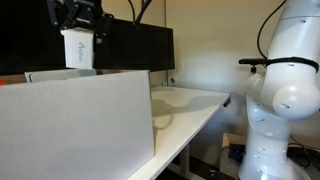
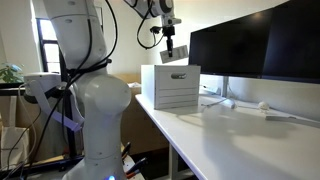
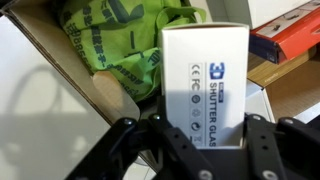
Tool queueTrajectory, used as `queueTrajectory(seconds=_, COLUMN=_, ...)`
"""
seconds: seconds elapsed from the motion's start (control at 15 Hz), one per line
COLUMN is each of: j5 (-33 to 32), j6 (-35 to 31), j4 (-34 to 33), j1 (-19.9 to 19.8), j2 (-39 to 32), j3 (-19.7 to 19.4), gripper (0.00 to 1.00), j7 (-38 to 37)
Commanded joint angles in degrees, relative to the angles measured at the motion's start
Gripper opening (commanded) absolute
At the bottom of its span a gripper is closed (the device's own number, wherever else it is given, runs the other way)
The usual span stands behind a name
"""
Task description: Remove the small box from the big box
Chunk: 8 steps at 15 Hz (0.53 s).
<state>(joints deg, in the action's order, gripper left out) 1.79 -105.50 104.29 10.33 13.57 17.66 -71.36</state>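
My gripper [image 3: 198,135] is shut on the small box [image 3: 205,75], a white carton with dark print reading "3D SHUTTER GLAS". In both exterior views the gripper [image 1: 78,14] [image 2: 166,27] holds the small box [image 1: 78,48] [image 2: 173,53] in the air, above the top of the big box [image 1: 75,120] [image 2: 170,86]. The big box is plain white and stands on the white table [image 1: 195,108] [image 2: 235,140]. The small box does not touch the big box.
Dark monitors [image 1: 135,45] [image 2: 250,45] stand behind the big box. The robot's white body [image 1: 285,90] [image 2: 90,100] stands beside the table. Below the gripper are a green bag [image 3: 110,40] in a cardboard box and a red item [image 3: 300,35].
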Motion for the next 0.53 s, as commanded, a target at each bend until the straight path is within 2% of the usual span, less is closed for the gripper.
queueTrajectory(seconds=0.0, j5=1.37, j6=0.47, j4=-4.06, j1=0.21, j2=-1.58, j3=-0.20, gripper=0.31, j7=0.17)
queueTrajectory(seconds=0.2, j5=1.79, j6=1.80, j4=-7.46, j1=0.64, j2=-2.94, j3=-0.11, gripper=0.31, j7=0.52)
queueTrajectory(seconds=0.47, j5=5.15, j6=8.35, j4=-12.12, j1=1.12, j2=-4.82, j3=-0.85, gripper=0.31, j7=1.83)
